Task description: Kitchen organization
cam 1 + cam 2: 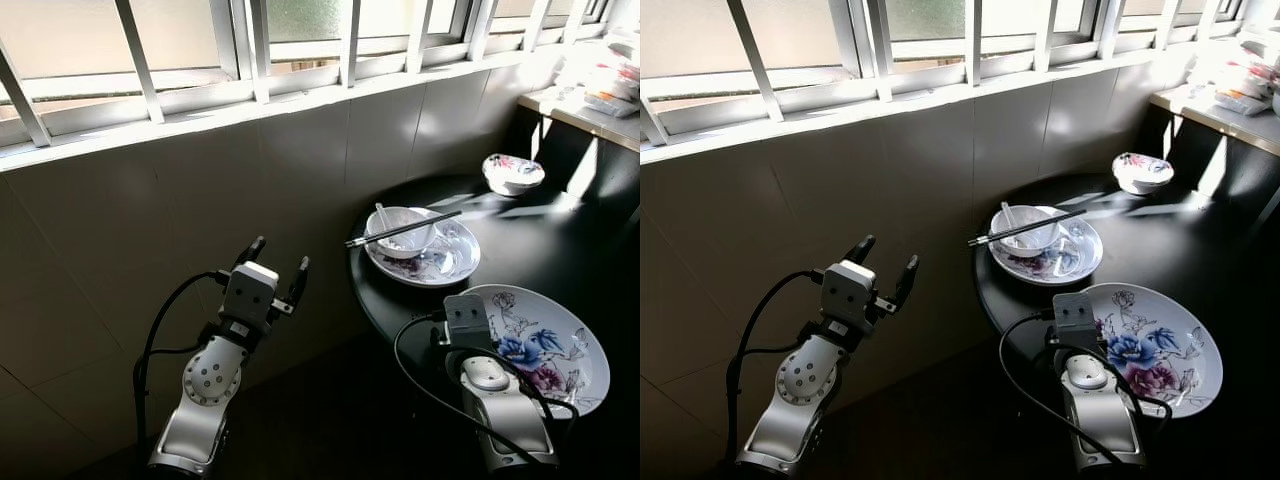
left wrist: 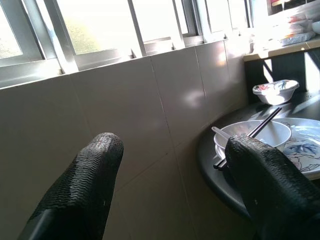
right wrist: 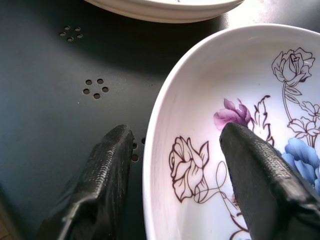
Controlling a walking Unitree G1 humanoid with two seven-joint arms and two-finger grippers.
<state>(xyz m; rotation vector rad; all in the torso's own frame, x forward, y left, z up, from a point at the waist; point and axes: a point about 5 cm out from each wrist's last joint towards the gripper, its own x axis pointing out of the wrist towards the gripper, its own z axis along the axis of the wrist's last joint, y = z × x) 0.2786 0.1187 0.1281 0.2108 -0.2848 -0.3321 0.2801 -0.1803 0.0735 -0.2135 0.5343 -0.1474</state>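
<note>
Window, wall and surfaces around a kitchen corner

A white-framed window with slanted white bars (image 1: 250,50) runs along the top, bright with daylight. Below it is a wall of large pale grey tiles (image 1: 150,220). A round black table (image 1: 540,250) stands against the wall, with sun patches near its far edge and small clusters of holes (image 3: 95,86) in its top. Beyond the table's far right edge, a pale stone counter (image 1: 585,115) holds blurred white packages (image 1: 612,85). The dark floor (image 1: 330,420) lies below.

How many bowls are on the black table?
2. One bowl sits on the middle plate with chopsticks across it and a spoon inside; a floral bowl stands at the table's far side by the wall.
</note>
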